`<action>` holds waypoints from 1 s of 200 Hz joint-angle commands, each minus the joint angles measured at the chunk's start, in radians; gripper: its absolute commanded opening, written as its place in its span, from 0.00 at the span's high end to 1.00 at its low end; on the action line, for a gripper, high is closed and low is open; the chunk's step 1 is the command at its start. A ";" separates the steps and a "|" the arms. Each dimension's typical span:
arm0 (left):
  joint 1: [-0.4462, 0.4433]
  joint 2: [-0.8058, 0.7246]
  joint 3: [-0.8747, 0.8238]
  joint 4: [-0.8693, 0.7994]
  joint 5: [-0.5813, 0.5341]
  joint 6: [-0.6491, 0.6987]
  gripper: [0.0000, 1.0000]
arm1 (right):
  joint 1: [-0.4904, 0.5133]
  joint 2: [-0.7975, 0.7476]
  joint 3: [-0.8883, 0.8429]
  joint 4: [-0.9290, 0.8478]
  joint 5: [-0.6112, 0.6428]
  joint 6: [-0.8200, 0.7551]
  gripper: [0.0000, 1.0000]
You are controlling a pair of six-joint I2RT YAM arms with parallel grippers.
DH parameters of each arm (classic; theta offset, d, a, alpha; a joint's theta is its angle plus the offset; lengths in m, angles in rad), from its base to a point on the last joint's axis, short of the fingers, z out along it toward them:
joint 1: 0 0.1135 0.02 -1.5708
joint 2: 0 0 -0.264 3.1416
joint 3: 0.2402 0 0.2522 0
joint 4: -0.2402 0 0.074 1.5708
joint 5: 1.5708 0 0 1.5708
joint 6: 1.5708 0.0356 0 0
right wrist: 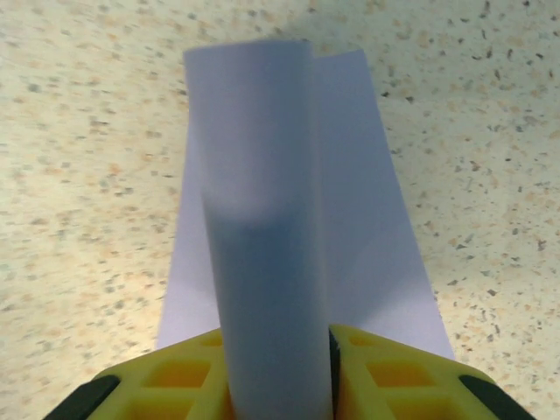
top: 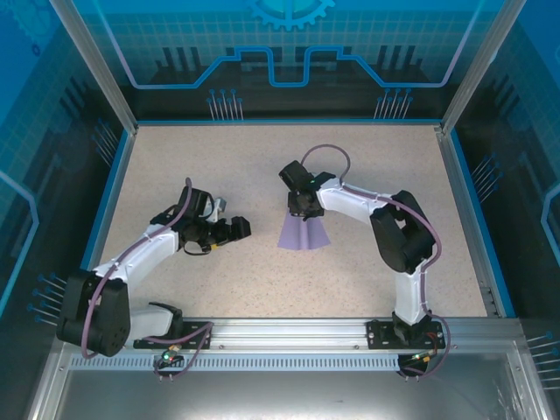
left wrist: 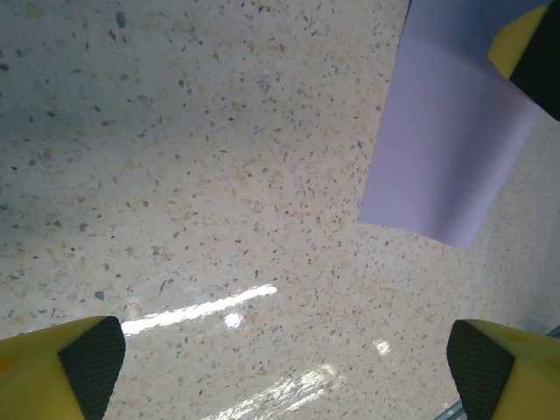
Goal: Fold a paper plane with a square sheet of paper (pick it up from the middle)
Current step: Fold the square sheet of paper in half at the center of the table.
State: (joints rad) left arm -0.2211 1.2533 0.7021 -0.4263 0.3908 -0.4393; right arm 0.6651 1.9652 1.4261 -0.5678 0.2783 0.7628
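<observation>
Pickup step: right fingers [right wrist: 385, 372] pinch the square sheet of paper [right wrist: 262, 175] mid-ridge, left fingers [left wrist: 66, 367] gape empty; next, I'd guess, a gentle lift.

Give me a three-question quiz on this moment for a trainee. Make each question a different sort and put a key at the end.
1. Multiple choice: where does the right gripper hold the square sheet of paper?
A) by one corner
B) at its middle, pinched up into a ridge
C) nowhere, it hovers above the sheet
2. True or false: the left gripper is shut on the sheet.
3. Fill in: the sheet's colour is ____.
Key:
1. B.
2. False: it stands wide open, holding nothing.
3. Lavender-purple.
</observation>
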 commanded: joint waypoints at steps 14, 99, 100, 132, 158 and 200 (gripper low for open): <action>-0.006 -0.082 0.037 -0.058 0.013 -0.017 0.01 | 0.018 -0.120 -0.028 0.093 -0.152 0.023 0.72; 0.003 -0.202 0.180 -0.163 0.040 -0.071 0.01 | -0.045 -0.298 -0.356 0.649 -0.708 0.156 0.73; 0.003 -0.201 0.180 -0.160 0.042 -0.073 0.01 | -0.047 -0.297 -0.359 0.652 -0.713 0.156 0.73; 0.002 -0.176 0.149 -0.074 0.108 -0.130 0.01 | -0.071 -0.279 -0.436 0.666 -0.800 0.093 0.72; -0.017 -0.153 0.120 -0.013 0.125 -0.165 0.01 | -0.096 -0.275 -0.498 0.659 -0.830 0.036 0.70; -0.070 -0.111 0.057 0.101 0.122 -0.224 0.04 | -0.147 -0.247 -0.539 0.605 -0.860 -0.062 0.71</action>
State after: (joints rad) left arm -0.2581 1.1194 0.7959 -0.4110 0.4801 -0.6060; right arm 0.5461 1.6917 0.9043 0.0593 -0.5262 0.7856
